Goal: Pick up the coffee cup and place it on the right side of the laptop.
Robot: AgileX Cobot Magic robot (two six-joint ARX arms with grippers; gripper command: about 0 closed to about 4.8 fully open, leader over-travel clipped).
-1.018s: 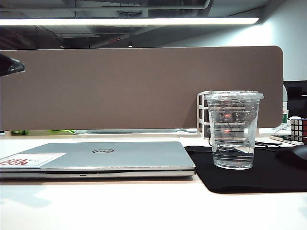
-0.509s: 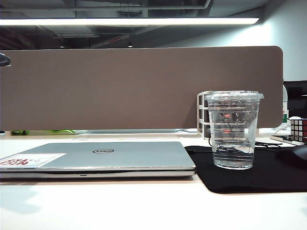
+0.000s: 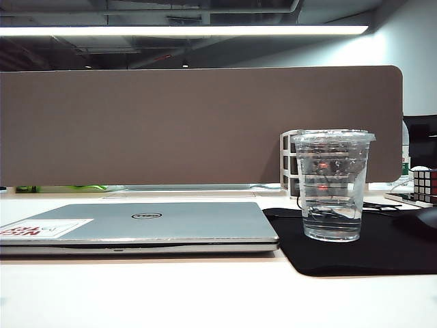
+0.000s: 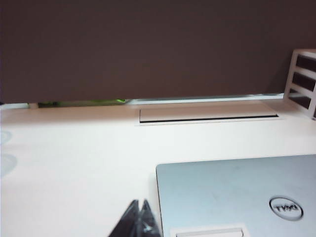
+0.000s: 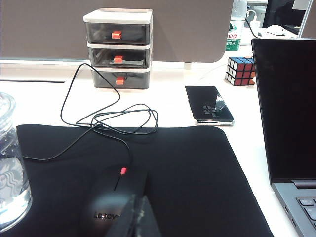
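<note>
Coffee cup on black mat right of laptop; both grippers' jaws together.

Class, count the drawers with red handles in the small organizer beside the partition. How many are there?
3, stacked in the organizer, behind the black mouse mat: top drawer, middle drawer, bottom drawer. None looks hidden. Both grippers, left and right, are shut.

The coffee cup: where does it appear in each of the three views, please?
Exterior view: the coffee cup stands right of centre, on the black mouse mat.
Left wrist view: not in it.
Right wrist view: only its side shows, at the picture's edge.
Shared landmark: the three-drawer organizer, behind the cup.
</note>
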